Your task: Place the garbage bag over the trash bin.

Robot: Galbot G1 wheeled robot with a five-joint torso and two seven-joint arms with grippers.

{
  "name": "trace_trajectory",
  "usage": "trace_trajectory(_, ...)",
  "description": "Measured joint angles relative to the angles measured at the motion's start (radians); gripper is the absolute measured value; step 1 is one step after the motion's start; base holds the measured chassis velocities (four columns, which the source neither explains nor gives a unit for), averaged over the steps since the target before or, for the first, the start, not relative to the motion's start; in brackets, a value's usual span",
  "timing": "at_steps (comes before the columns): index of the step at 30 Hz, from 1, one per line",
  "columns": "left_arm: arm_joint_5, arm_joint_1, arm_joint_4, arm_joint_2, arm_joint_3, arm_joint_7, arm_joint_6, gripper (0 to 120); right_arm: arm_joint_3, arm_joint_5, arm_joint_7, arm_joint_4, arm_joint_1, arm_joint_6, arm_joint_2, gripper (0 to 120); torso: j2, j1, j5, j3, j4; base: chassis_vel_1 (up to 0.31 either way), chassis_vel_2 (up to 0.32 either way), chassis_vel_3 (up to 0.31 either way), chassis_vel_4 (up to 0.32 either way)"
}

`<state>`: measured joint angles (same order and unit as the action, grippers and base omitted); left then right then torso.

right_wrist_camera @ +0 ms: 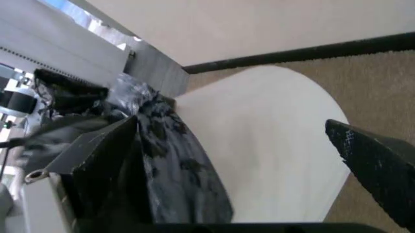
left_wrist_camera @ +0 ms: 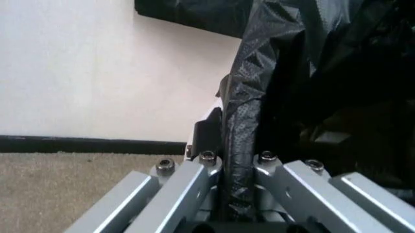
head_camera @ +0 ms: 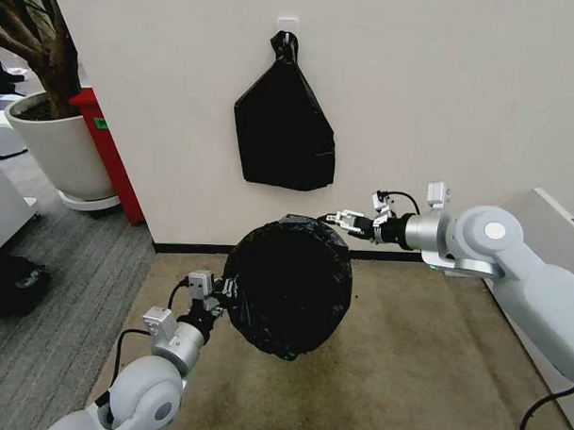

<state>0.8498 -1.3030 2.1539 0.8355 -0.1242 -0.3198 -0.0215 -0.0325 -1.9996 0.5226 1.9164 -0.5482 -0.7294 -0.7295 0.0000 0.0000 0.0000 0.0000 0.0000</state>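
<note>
1. The left gripper (head_camera: 226, 293) is at the left side of the garbage bag (head_camera: 286, 286), and its fingers (left_wrist_camera: 194, 187) are closed on a bunched fold of the black plastic, which runs up between them in the left wrist view.
2. The right gripper (head_camera: 339, 219) is at the bag's upper right edge, on the wall side. In the right wrist view one finger (right_wrist_camera: 97, 150) lies against the crinkled black plastic (right_wrist_camera: 162, 165) and the other (right_wrist_camera: 376, 170) stands well apart from it with the cream-white side of the trash bin (right_wrist_camera: 272, 145) between them, so the fingers are spread and not clamped on anything.
3. The garbage bag is spread into a round black open mouth between the two grippers, covering the top of the trash bin; from the head camera the bin itself is hidden under the bag.
4. The bin stands on the brown carpet (head_camera: 424, 352), near the white wall (head_camera: 442, 88) and its dark baseboard.
5. On the wall above the garbage bag hangs a flat black bag bundle (head_camera: 283, 125), knotted at its top on a hook, apart from the bag below.
6. Left of the garbage bag, well apart, a white plant pot (head_camera: 61, 146) stands beside a red panel (head_camera: 108, 152).
7. Counted: two grippers, one garbage bag, one trash bin, one hanging bundle, one plant pot.
</note>
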Motion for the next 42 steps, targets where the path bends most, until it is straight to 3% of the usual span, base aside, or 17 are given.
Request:
trace_trajectory(15, 0.008, -0.008, 0.035, -0.008, -0.007, -0.001, -0.001, 1, 0.034, 0.113, -0.018, -0.149, 0.010, -0.002, -0.085, 100, 0.000, 0.000, 0.0000, 0.000, 0.0001, 0.000, 0.000, 0.000, 0.000)
trace_trajectory(26, 0.049, 0.003, 0.025, 0.000, -0.006, -0.008, -0.004, 1, -0.006, 0.106, -0.015, -0.087, -0.022, 0.002, -0.067, 100, 0.000, 0.000, 0.0000, 0.000, 0.0000, 0.000, 0.000, 0.000, 0.000)
trace_trajectory(35, 0.155, 0.010, -0.004, 0.021, -0.012, -0.047, 0.016, 1, -0.131, 0.027, -0.005, -0.024, -0.085, 0.022, -0.029, 100, 0.000, 0.000, 0.0000, 0.000, 0.0001, 0.000, 0.000, 0.000, 0.000)
trace_trajectory(42, 0.342, 0.053, -0.008, 0.058, -0.013, -0.164, 0.047, 1, -0.309, 0.072, -0.028, 0.037, -0.302, 0.037, -0.027, 100, 0.000, 0.000, 0.0000, 0.000, 0.0000, 0.000, 0.000, 0.000, 0.000)
